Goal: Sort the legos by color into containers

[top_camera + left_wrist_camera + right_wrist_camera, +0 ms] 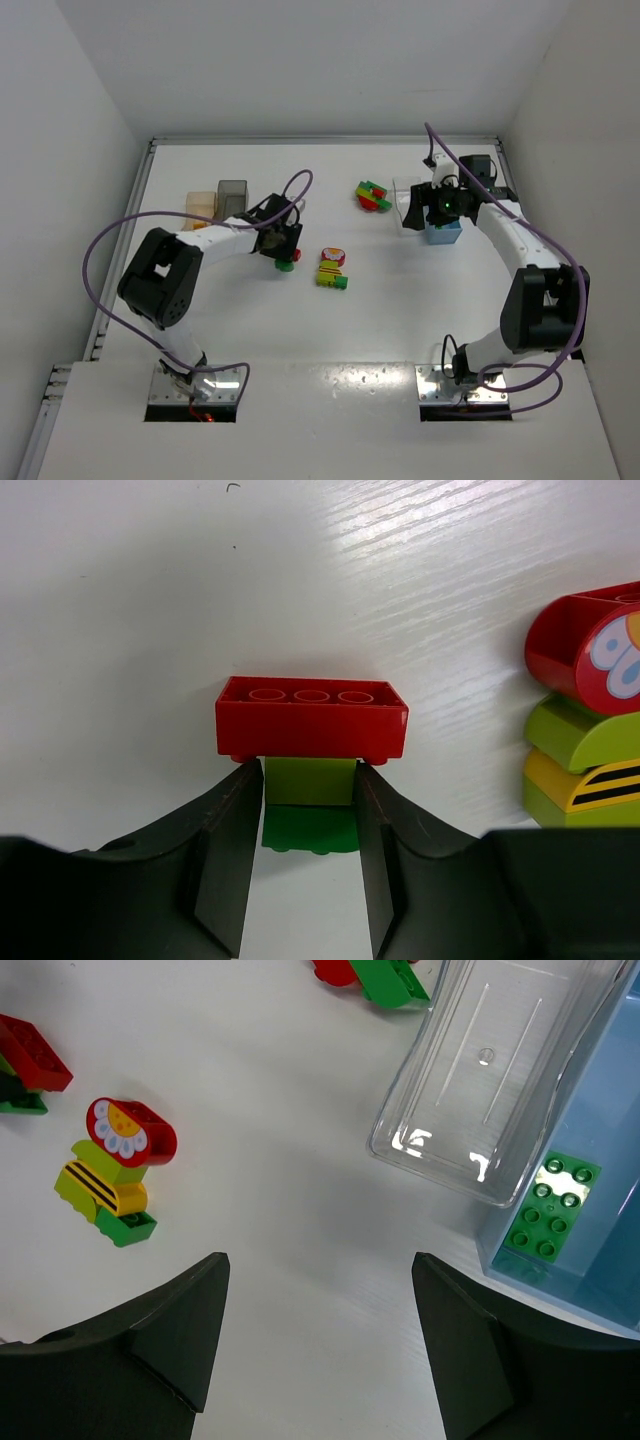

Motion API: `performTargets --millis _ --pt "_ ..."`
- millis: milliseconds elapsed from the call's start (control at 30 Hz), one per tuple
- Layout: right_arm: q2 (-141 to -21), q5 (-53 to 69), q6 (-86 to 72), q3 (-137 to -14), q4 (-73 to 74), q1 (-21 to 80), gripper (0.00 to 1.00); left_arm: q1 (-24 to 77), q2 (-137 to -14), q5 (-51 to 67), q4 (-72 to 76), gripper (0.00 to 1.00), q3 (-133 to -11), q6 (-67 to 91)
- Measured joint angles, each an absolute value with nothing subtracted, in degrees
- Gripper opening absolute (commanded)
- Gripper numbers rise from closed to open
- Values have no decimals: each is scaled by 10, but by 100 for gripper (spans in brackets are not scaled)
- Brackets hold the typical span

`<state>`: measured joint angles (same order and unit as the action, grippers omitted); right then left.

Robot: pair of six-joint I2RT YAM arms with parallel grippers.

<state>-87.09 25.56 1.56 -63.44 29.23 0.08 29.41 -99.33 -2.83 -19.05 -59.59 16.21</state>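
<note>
While the left gripper (308, 772) pinches a light green brick (310, 782) between its narrowed fingers, the right gripper (318, 1258) hangs with its fingers spread wide and nothing between them.

Nearest the arm bases lies the flower stack (332, 268), a short row of legos joined together on the white table (400, 330). A green piece is at its near end, followed by a yellow piece with black stripes, a lime piece, and a red piece printed with a flower at the far end.

Just left of the flower stack is the small cluster the left gripper has closed on. The light green brick sits in the middle, with a red brick (312, 720) stuck to one face and a darker green brick (310, 832) to the other. I cannot tell whether this cluster rests on the table or is raised off it.

Farther back and well to the right of the flower stack stands the light blue container (443, 236), with one green brick (552, 1210) lying flat on its floor. The clear container (480, 1080) sits right against it on the side toward the flower stack, and the right gripper hovers over the pair.

Beyond the flower stack and to its left, the orange container (203, 205) and the dark grey container (232, 194) stand side by side, partly hidden behind the left arm.

Beyond the flower stack and slightly right of it lies the far cluster (373, 195) of red, green and yellow legos, near the clear container.
</note>
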Motion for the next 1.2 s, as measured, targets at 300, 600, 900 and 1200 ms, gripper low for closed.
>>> performTargets --millis 300,600,900,1200 --pt "-871 255 15 -634 292 1 74 296 -1027 -41 -175 55 -595 155" --pt "-871 256 16 -634 292 1 74 296 -1033 -50 -172 51 -603 146" --pt "-871 262 15 -634 292 1 74 296 -1033 -42 -158 17 -602 139" --pt "-892 402 -14 -634 290 2 74 296 -911 32 -127 15 -544 79"
